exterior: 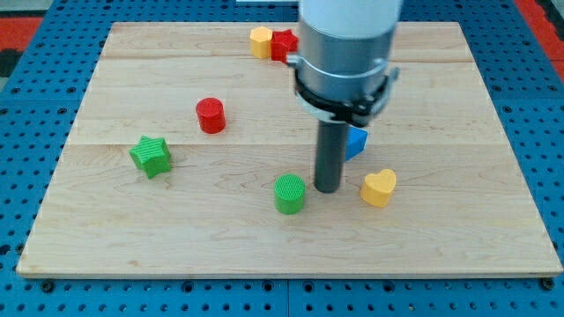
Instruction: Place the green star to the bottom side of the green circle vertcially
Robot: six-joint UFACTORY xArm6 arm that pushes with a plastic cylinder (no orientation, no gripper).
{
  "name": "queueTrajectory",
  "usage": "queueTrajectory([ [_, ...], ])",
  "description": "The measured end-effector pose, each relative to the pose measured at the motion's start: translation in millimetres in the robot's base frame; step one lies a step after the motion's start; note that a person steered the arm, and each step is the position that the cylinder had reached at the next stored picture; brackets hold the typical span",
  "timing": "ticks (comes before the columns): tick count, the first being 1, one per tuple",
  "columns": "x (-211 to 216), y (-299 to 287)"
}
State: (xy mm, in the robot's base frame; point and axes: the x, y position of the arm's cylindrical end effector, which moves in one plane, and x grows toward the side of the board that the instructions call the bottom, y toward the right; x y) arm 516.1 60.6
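**Beside the green circle, the rod is standing**

On the counter (pixel 132 229), the tool, a bare rod with no jaws to open or close, is resting my tip (pixel 327 190) just right of the green circle (pixel 290 194). Well apart at the view's left, the green star (pixel 151 156) is lying, with the red cylinder (pixel 211 115) sitting above and to its right.

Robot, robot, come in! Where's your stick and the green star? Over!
My tip down just right of the green circle. Green star far off to the view's left, untouched. Red cylinder above the path, not blocking.
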Motion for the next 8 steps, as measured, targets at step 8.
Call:
queueTrajectory([
  [8, -120, -192],
])
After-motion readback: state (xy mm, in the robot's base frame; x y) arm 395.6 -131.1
